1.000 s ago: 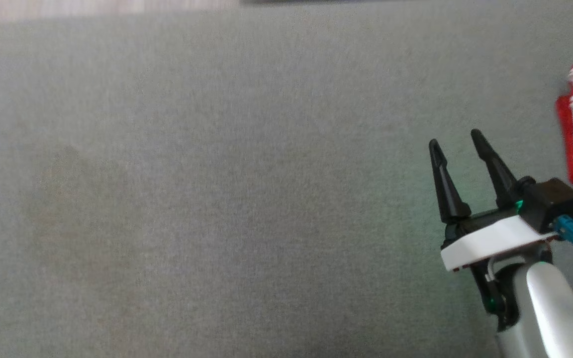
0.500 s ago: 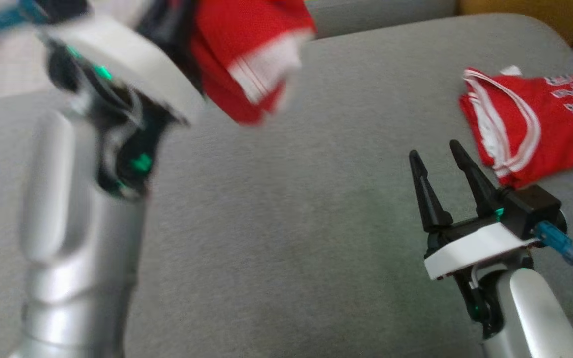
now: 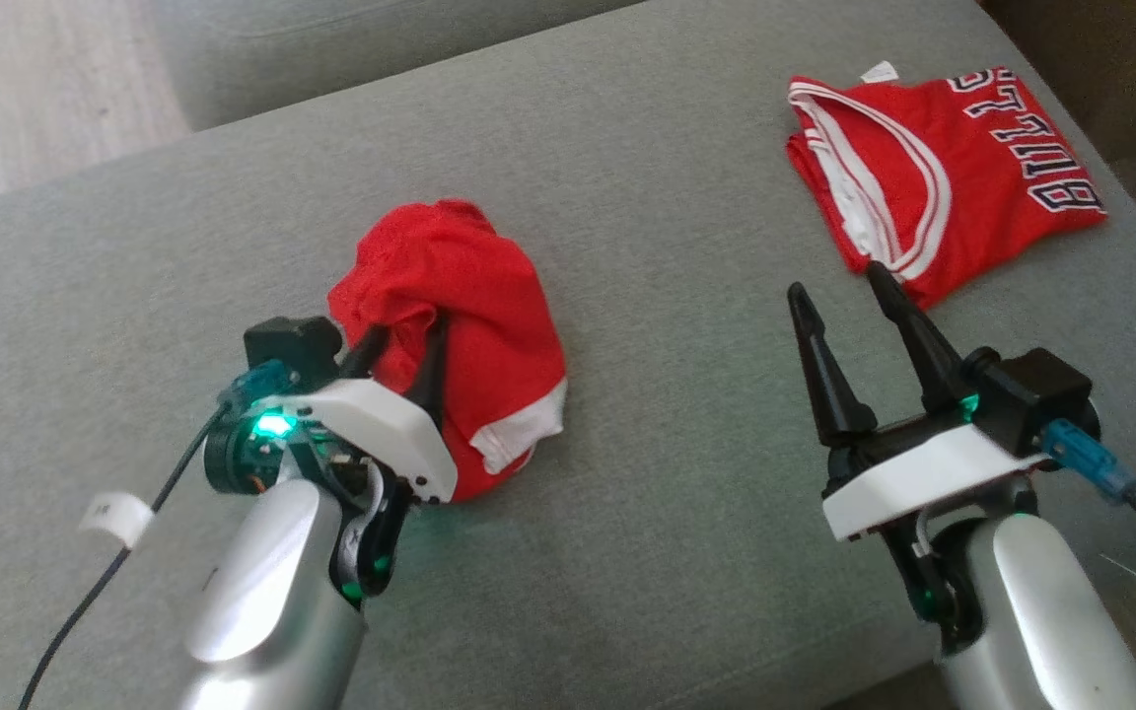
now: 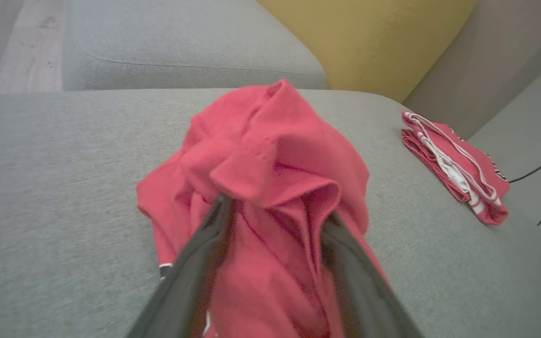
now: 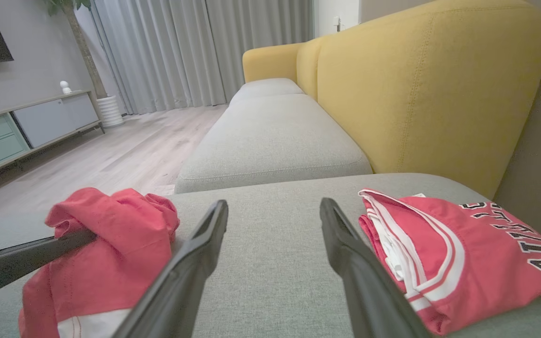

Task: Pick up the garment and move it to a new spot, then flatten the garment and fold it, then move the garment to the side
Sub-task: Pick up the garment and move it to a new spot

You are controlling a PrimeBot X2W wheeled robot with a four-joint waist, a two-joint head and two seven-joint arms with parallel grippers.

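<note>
Partly under the garment (image 4: 270, 155), left fingers (image 4: 195, 263)

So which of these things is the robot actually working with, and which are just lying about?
In the job: crumpled red garment, left gripper open around its folds, grey seat cushion beneath.
Just lying about: folded red jersey, yellow backrest.

grey sofa cushions (image 5: 270, 141), mustard-yellow backrest (image 5: 421, 94); pale wood floor (image 5: 125, 150); grey curtains (image 5: 181, 47) behind; low cabinet (image 5: 26, 126), white plant pot (image 5: 109, 111) beside
</note>
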